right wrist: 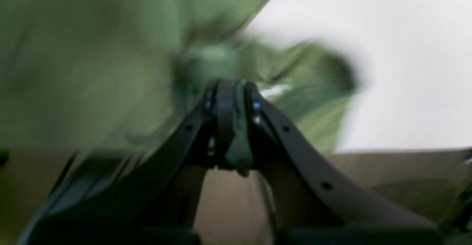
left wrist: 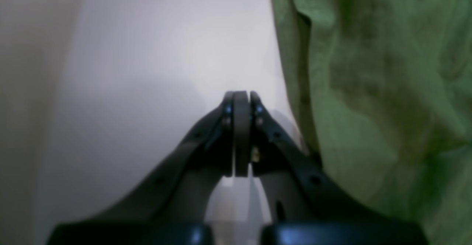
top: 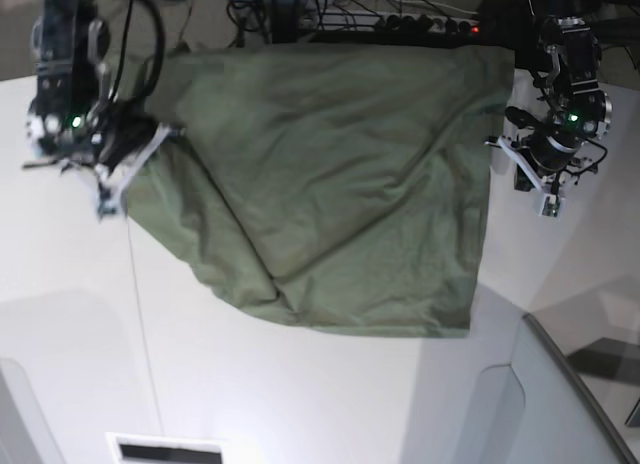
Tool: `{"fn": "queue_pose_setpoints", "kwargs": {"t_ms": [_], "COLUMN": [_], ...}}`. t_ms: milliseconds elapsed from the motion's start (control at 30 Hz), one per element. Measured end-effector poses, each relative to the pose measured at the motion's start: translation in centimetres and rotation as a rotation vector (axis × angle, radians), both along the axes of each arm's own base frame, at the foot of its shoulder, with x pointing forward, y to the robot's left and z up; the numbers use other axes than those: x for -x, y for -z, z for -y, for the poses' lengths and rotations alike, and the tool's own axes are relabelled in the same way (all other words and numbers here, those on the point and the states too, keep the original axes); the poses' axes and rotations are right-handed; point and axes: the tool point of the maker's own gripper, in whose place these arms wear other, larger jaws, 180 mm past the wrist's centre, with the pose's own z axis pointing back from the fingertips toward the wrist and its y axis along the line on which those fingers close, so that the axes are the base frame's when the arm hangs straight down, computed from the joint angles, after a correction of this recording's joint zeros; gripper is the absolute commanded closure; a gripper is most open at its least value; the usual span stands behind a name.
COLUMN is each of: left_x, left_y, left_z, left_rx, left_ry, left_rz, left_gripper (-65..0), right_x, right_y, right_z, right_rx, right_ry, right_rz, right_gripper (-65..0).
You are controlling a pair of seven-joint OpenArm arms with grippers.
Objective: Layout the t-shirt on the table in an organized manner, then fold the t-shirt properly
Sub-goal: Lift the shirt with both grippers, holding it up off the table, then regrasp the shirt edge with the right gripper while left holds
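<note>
Closest to the right wrist camera, the right gripper (right wrist: 235, 101) has its fingers (right wrist: 224, 119) pressed on a bunched tuck of olive cloth, so it is pinching the t-shirt (top: 330, 184) at its left-hand edge; the blur in that view hides which part of the garment this is. From the base view that hold sits at the shirt's far left corner, probably so that this side can be drawn outward and the cloth flattened. Across the scene the left gripper (left wrist: 241, 106) has its fingers (left wrist: 241, 134) pressed together on nothing, poised over bare white surface just beside the shirt's right edge, which runs as a fairly straight vertical line; I judge it is placed there ready to take that edge, though it holds no cloth yet. The shirt lies spread over the far middle of the tabletop (top: 300, 394), still creased, with a diagonal fold running from the far left down to a rumpled near edge, and its far edge lies close to the tabletop's far rim. The laying-out looks unfinished. Open white tabletop lies broad on the near side and to the left, good room for dragging cloth nearward; on the near right a grey angled panel (top: 565, 384) narrows the free space, and the far side is crowded by cables (top: 410, 14).
</note>
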Motion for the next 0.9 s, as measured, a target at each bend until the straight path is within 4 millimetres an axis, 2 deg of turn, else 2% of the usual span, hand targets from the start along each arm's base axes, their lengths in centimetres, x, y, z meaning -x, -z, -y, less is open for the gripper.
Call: {"fn": "queue_pose_setpoints", "kwargs": {"t_ms": [33,100,200,333,400,467,567,633,733,833,900], "left_x": [0.0,-0.4,-1.1,-0.7,-0.6,-0.6,-0.7,-0.7,-0.7,-0.7,-0.8], "left_y": [0.0,-0.2,-0.1,0.6,0.8,0.7,0.7,0.7,0.6,0.6,0.6], "left_z": [-0.1,0.0,-0.1,-0.2,-0.2,-0.2,-0.3,-0.2,-0.3,-0.4,-0.4], "left_rx": [-0.001,0.0,0.008,0.016,0.015,0.014,0.014,0.015,0.014,0.009,0.009], "left_ry": [-0.001,-0.003,-0.009,-0.018,-0.018,-0.017,-0.018,-0.018,-0.017,-0.017,-0.017], "left_rz": [0.0,0.003,0.009,-0.011,-0.016,-0.014,-0.014,-0.014,-0.012,-0.014,-0.012], "left_gripper": [0.0,0.0,0.0,0.0,0.0,0.0,0.0,0.0,0.0,0.0,0.0], "right_x": [0.9,1.4,2.3,3.6,3.9,3.7,3.5,1.9,-1.3,-5.9,-7.9], "right_y": [0.5,1.2,3.8,5.7,6.0,5.8,4.0,1.8,-0.9,-1.7,-0.7], "right_z": [-0.7,-1.3,-0.9,-0.8,-2.0,-3.4,-3.8,-4.0,-4.4,-3.1,-2.6], "right_rx": [-0.018,-0.035,-0.036,-0.044,-0.099,-0.17,-0.193,-0.185,-0.197,-0.159,-0.155], "right_ry": [0.004,0.003,0.015,0.037,0.057,0.057,0.047,0.027,-0.005,-0.017,0.0], "right_rz": [-0.015,-0.01,-0.074,-0.15,-0.164,-0.157,-0.158,-0.079,0.041,0.133,0.139], "right_gripper": [0.0,0.0,0.0,-1.2,-7.8,-19.8,-36.9,-41.1,-41.1,-41.1,-41.1]}}
